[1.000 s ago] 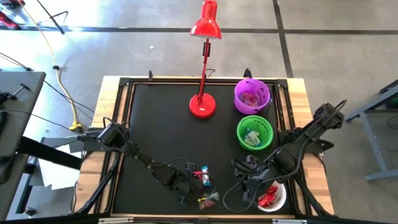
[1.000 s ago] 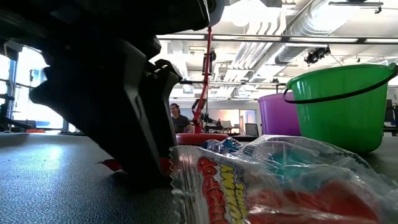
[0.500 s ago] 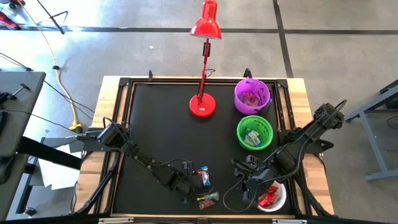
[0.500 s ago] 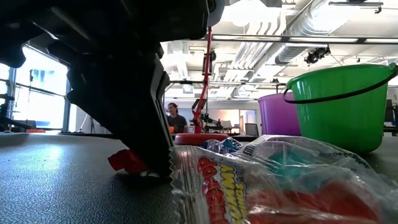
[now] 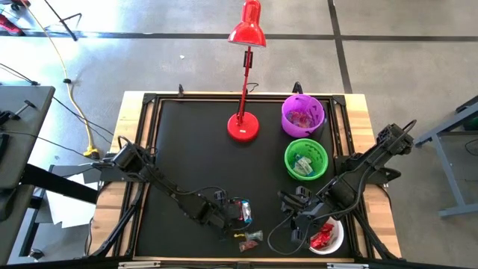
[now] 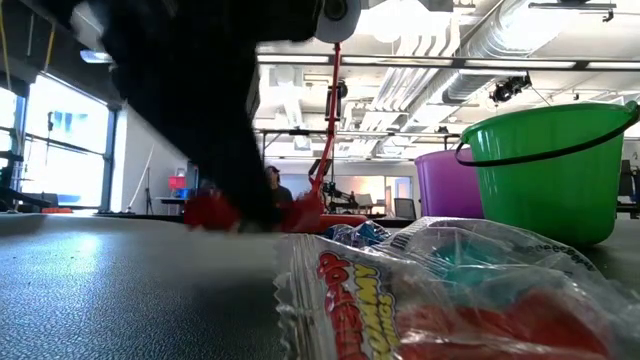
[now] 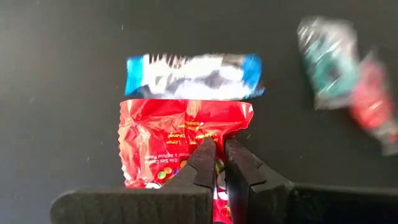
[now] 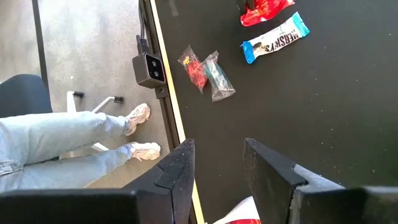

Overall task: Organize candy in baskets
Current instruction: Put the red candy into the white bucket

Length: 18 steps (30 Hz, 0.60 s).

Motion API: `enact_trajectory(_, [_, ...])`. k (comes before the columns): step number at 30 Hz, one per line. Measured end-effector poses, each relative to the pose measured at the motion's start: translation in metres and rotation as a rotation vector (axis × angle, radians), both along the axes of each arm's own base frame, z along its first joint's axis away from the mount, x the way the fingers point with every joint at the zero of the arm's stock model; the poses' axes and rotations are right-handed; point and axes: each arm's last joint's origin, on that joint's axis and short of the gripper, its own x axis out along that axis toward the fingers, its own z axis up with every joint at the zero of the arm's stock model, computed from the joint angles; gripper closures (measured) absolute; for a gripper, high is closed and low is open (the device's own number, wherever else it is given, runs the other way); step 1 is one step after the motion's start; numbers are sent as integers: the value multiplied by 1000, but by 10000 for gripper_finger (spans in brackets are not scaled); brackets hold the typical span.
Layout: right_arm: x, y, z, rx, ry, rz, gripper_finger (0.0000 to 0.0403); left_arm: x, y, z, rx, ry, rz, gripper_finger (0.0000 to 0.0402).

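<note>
My left jaws (image 7: 216, 163) are clenched on the red candy packet (image 7: 177, 140) at its edge, just over the surface beside the blue-and-white bar (image 7: 193, 76) — light, crinkly, slippery foil, likely to slip. My right jaws (image 8: 214, 165) wait parted near the white basket (image 5: 337, 237).

Grey concrete floor (image 5: 187, 52) w/ dark seam lines is spreading round the black-topped, wood-edged table (image 5: 190, 149). Yellow cable (image 5: 71, 82) is trailing across the floor at left. Red desk lamp (image 5: 245, 75) is standing on the table's far side. Bright windows (image 6: 65, 145) are glowing at left; white ceiling ducts (image 6: 450, 45) are running overhead. A seated person's jeans-clad legs (image 8: 68, 146) are showing beside the table.
</note>
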Motion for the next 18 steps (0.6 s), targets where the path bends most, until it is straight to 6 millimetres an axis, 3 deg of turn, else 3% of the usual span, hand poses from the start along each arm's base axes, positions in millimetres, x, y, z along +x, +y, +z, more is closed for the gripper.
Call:
enact_trajectory(9, [1,-1,0,-31,-34,-49,270,-3,3,32,-61,-92,51,401])
enact_trajectory(18, [12,-14,4,-21,-176,-473,270,-18,12,92,-37,-330,201,401])
